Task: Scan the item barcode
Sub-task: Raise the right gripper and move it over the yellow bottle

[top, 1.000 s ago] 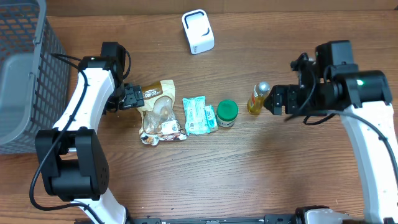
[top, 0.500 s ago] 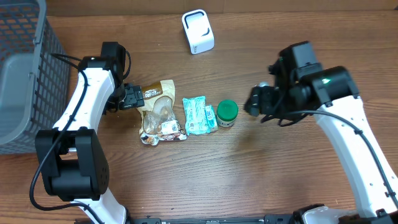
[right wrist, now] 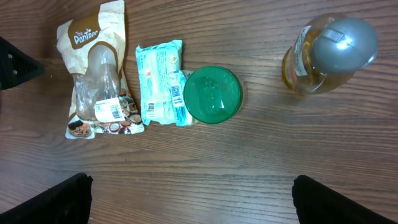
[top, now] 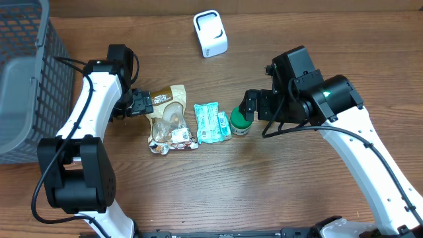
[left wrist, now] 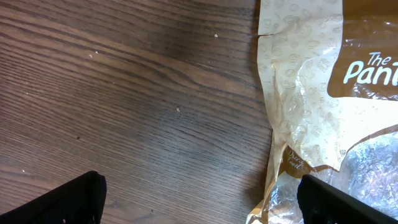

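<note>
Overhead: wooden desk point(top: 297, 198), goods in a row near centre, running 9 to 3 o'clock.
- Brown snack pouch point(top: 168, 119), flat, at the 9 o'clock end of the row. A white barcode label point(right wrist: 107, 111) on its 6 o'clock end faces up.
- Teal packet point(top: 210, 122) just beside the pouch, with a barcode printed along its 3 o'clock edge.
- Green-lidded jar point(top: 241, 121), upright, touching the packet's 3 o'clock side.
- Amber bottle point(right wrist: 329, 53), silver cap, upright. In the right wrist view it stands at 2 o'clock from the jar, apart from it. Overhead, the right arm covers it.
- White scanner point(top: 210, 33) at the desk's 12 o'clock edge, well apart from the row.
- Grey mesh basket point(top: 26, 79) at the 9 o'clock edge.

Left hand point(top: 140, 104): fingers spread wide, nothing between them, at the pouch's 10 o'clock corner. Cannot tell if it touches.

Right hand point(top: 251, 104): fingers spread wide, empty, above the jar's 12 o'clock side.
</note>
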